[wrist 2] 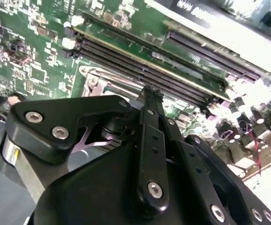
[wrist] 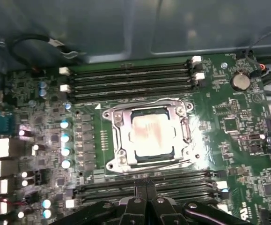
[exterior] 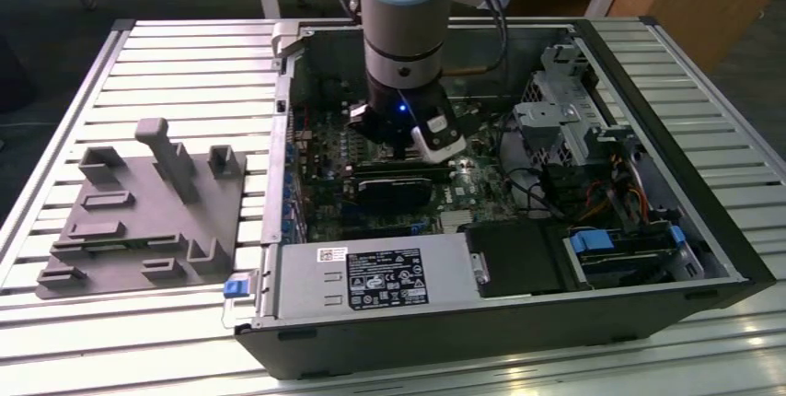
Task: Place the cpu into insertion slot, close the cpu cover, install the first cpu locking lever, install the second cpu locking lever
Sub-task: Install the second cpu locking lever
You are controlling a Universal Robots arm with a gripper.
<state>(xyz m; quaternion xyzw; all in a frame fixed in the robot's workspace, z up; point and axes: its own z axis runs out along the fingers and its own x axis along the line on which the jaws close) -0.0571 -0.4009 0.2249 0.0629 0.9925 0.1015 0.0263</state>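
The open black computer case [exterior: 516,258] lies flat so its green motherboard [wrist: 229,136] faces the arm. The pale silvery square cpu [wrist: 151,132] sits in the metal-rimmed insertion slot [wrist: 113,165], apparently framed by the grey cpu cover [wrist: 121,133]. At six o'clock from it in the first wrist view, the black gripper [wrist: 146,183] hangs empty, fingers pressed together.

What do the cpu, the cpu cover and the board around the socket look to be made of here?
In the first wrist view:
cpu: pale silvery metal face, a dull sheen with a pinkish reflection.
cpu cover: thin grey metal frame, bright glints along its edges; it lies down around the chip.
motherboard: green glossy circuit board, probably lacquered laminate, dotted with small components.
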